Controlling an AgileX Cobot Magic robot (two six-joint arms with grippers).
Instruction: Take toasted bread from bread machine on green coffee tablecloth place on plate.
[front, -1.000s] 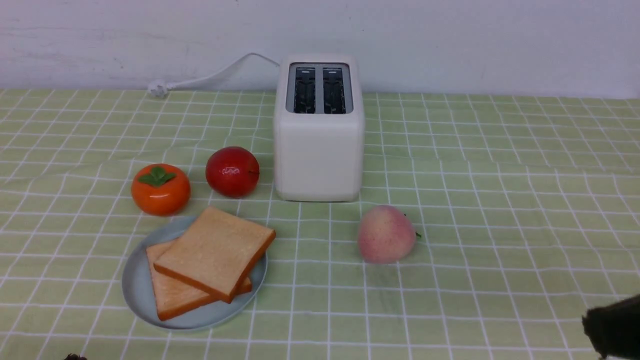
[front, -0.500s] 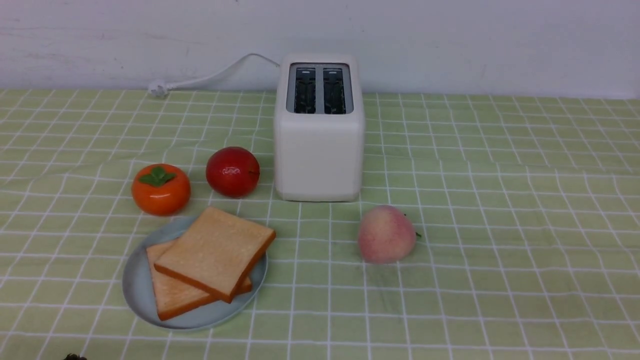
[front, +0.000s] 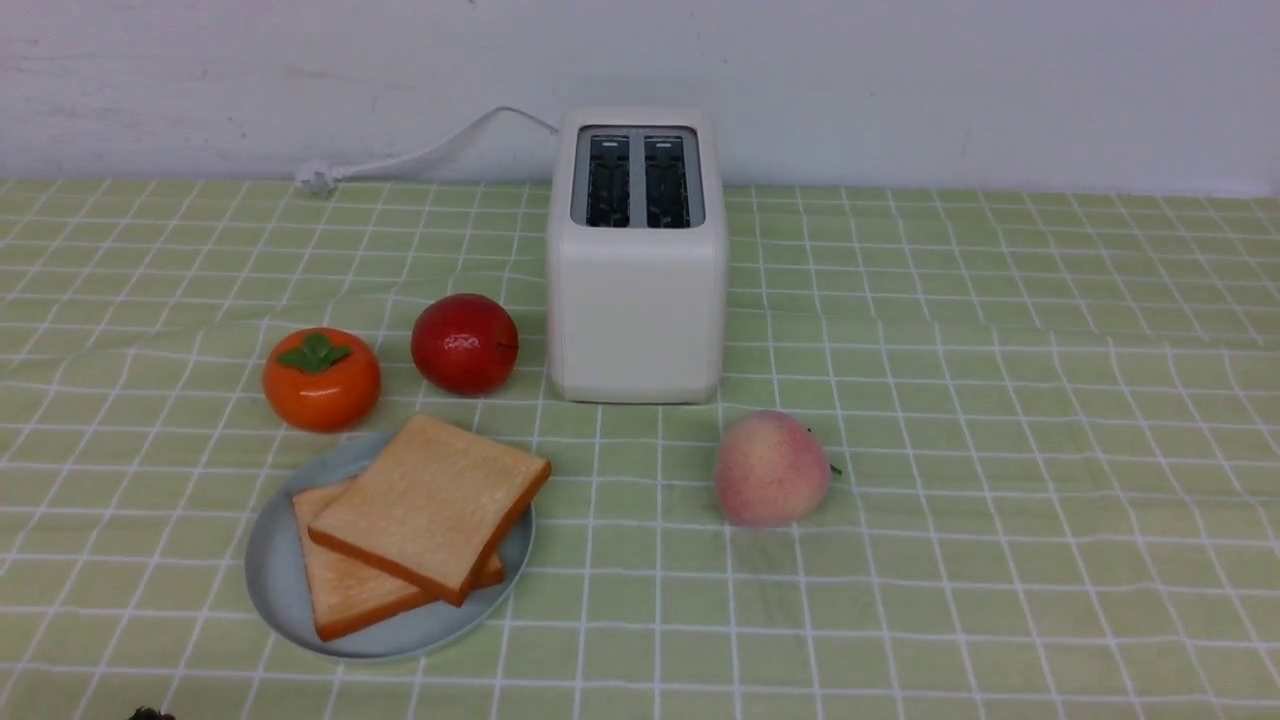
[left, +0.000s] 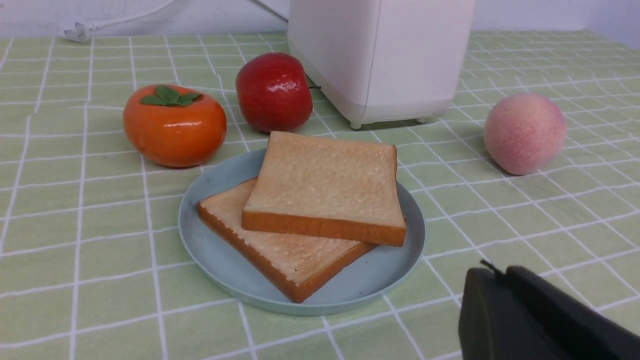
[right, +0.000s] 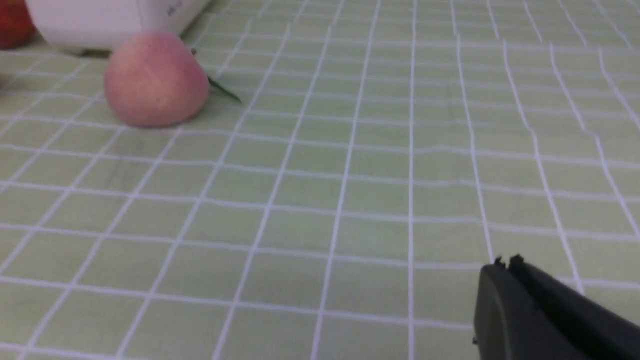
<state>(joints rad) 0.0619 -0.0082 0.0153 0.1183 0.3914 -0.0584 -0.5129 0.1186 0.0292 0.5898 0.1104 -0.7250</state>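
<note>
Two slices of toasted bread (front: 432, 500) (left: 325, 185) lie stacked on the pale blue-grey plate (front: 275, 590) (left: 210, 250), the upper one overlapping the lower. Behind them the cream-white bread machine (front: 636, 300) (left: 400, 55) stands on the green coffee tablecloth (front: 1000, 450), both dark slots showing no bread. My left gripper (left: 500, 272) is shut with nothing in it, well above the cloth beside the plate's near edge. Over bare cloth, well away from the peach, my right gripper (right: 506, 262) is shut and holds nothing. Only the left gripper's tip shows in the front view, at the bottom left edge.
An orange persimmon (front: 321, 379) and a red apple (front: 465, 343) sit just behind the plate, left of the toaster. A pink peach (front: 772, 467) (right: 156, 80) lies in front of the toaster's right corner. The white cord (front: 420, 150) runs along the back wall.
The dark right arm that showed at the front view's lower right corner one second ago has drawn back out of that view. Toast, plate and fruit have not moved.
</note>
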